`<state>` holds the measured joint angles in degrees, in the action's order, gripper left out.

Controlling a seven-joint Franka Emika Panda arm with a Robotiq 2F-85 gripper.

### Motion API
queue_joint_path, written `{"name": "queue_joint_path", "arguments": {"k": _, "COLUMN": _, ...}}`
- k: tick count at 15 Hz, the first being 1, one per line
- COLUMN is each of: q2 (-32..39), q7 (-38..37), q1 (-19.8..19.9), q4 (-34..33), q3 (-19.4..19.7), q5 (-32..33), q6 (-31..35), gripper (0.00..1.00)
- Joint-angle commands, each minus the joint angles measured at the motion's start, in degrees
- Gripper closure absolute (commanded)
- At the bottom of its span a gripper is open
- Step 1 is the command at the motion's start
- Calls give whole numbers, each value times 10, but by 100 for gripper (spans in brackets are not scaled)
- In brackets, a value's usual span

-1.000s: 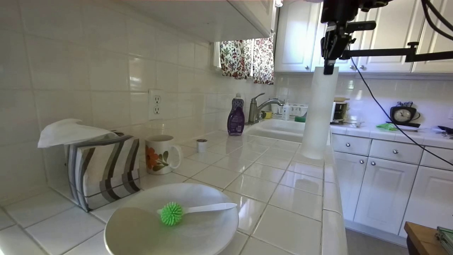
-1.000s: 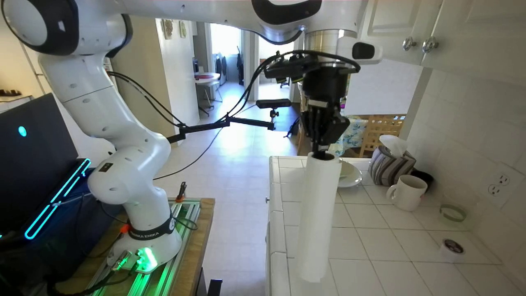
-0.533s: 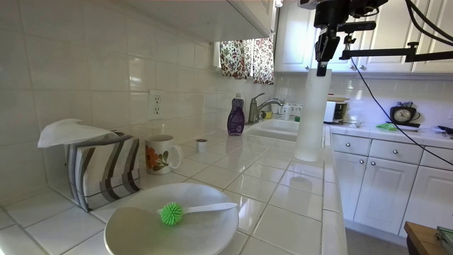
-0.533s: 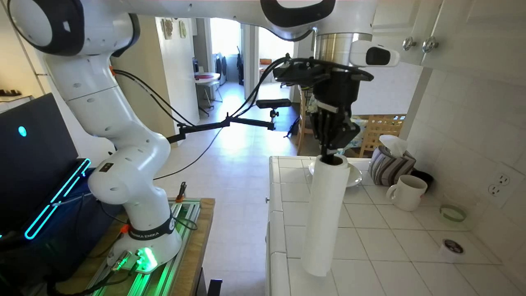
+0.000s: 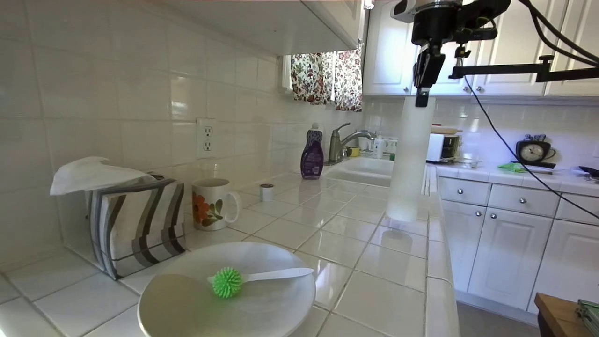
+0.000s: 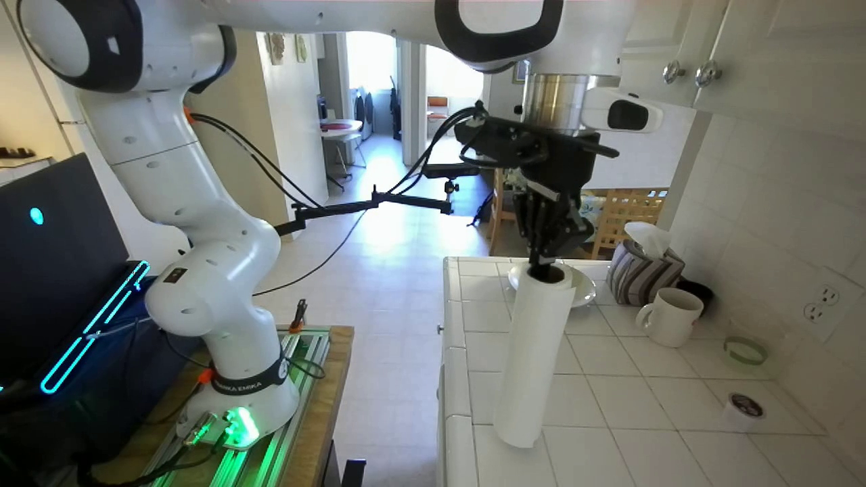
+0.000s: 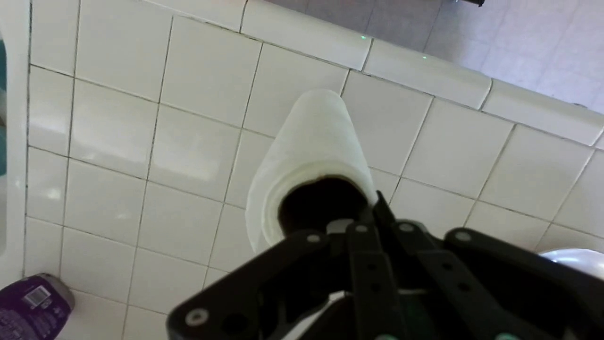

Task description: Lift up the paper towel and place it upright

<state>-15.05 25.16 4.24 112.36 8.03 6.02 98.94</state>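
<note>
White paper roll point(image 6: 534, 357) leans slightly over tiled counter point(image 6: 639, 446), top wall pinched in my gripper point(image 7: 362, 216); whether base touches, I can't tell.

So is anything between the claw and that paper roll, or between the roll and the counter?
Nothing visible. The claw pinches the paper towel roll at its top edge, and no object shows between its lower end and the tiled counter; whether they touch, I can't tell.

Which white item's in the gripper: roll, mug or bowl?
The paper towel roll: the gripper pinches its top rim; mug and bowl sit apart, untouched.
</note>
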Motion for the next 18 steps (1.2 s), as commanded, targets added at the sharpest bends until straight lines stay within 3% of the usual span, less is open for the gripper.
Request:
{"name": "queue_joint_path", "arguments": {"k": 1, "q2": 15, "q7": 12, "q1": -5, "q4": 5, "q3": 5, "q5": -11, "q6": 16, "gripper": 99}}
{"name": "queue_joint_path", "arguments": {"k": 13, "q2": 21, "q7": 17, "q1": -6, "q4": 18, "q3": 3, "q5": -18, "q6": 50, "gripper": 99}}
{"name": "queue_joint_path", "arguments": {"k": 15, "q2": 20, "q7": 15, "q1": -6, "q4": 22, "q3": 3, "q5": -18, "q6": 55, "gripper": 71}}
{"name": "queue_joint_path", "arguments": {"k": 18, "q2": 15, "q7": 14, "q1": -6, "q4": 24, "q3": 3, "q5": -18, "q6": 55, "gripper": 52}}
